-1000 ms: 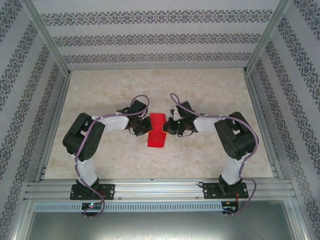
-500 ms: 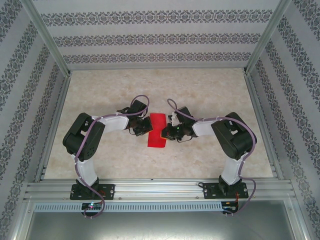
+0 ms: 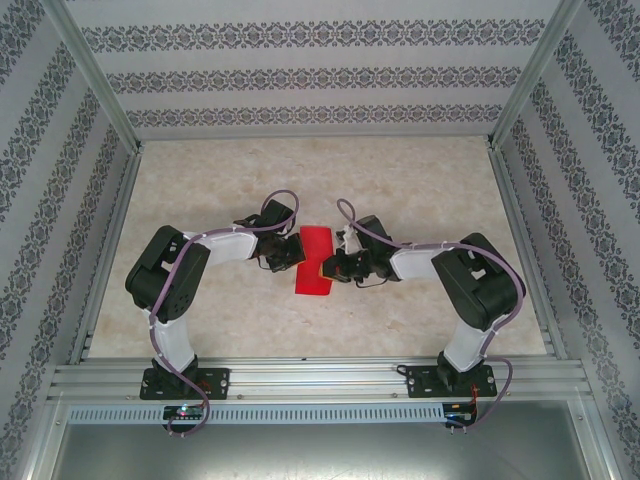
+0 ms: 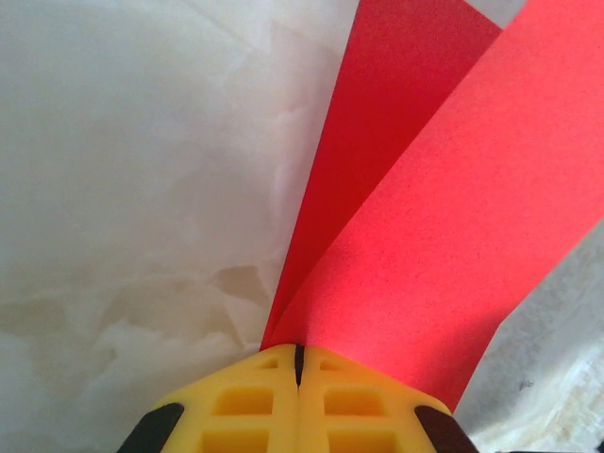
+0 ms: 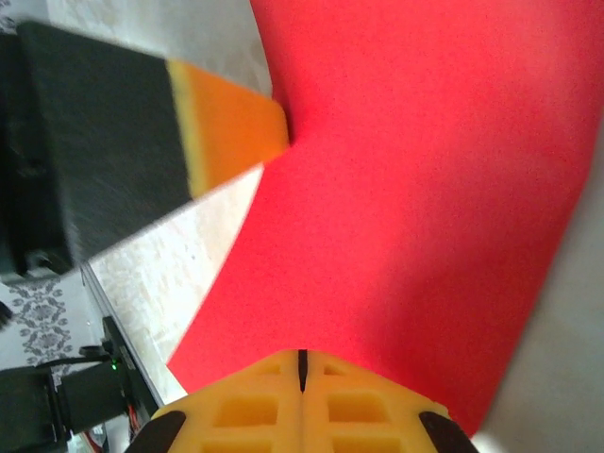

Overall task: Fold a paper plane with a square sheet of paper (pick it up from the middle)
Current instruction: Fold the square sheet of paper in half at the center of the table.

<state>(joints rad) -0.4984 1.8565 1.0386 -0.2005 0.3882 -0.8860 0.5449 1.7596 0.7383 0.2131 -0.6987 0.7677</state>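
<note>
Left fingers [image 4: 247, 408] and right fingers [image 5: 253, 408] each pinch the red paper [image 4: 425, 236], its two layers splaying in left wrist view.

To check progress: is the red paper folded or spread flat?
Folded over. In the left wrist view the sheet of paper shows two layers meeting at the shut left gripper. Crease sharpness: cannot tell.

sheet of paper [image 3: 315, 262]: over the middle of the table [image 3: 400, 180], between the two claws
left claw [image 3: 296, 252]: at the sheet's left edge, touching it
right claw [image 3: 326, 270]: at the sheet's right edge, touching it, slightly nearer the arm bases than the left claw
</note>
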